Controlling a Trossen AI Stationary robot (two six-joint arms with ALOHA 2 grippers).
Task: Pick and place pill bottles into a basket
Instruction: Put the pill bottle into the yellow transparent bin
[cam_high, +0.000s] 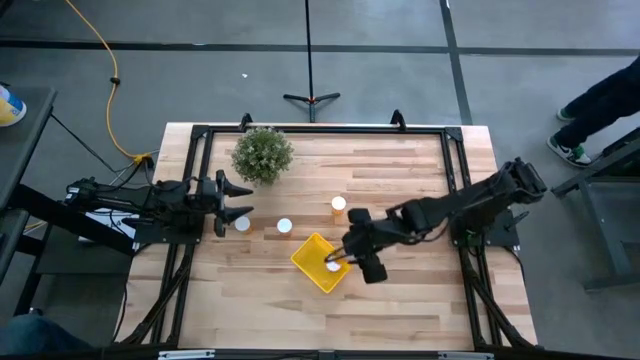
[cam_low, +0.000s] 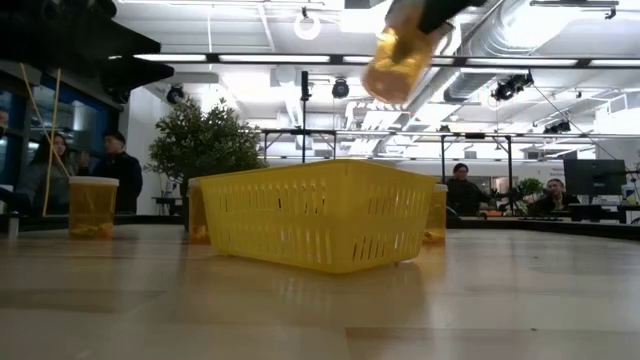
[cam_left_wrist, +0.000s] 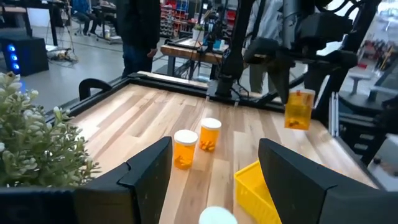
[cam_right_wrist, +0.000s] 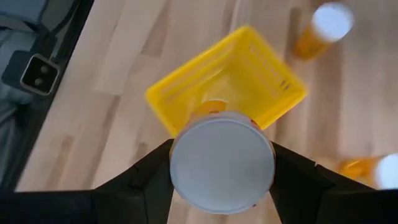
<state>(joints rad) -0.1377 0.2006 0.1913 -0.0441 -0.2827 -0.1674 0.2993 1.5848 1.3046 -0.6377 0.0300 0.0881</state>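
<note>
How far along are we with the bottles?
Nothing visibly sits in the yellow basket yet. In hand: the right end effector holds one pill bottle above it. Left: three bottles stand on the table, the last at the left end effector, which is open.

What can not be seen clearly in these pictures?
- Basket contents: its wall hides them in the low view; the held bottle covers them in the right wrist view.
- Right gripper: cut off by the low view's top edge.
- Bottle near the left gripper: only its cap shows in the left wrist view, cut off.
</note>
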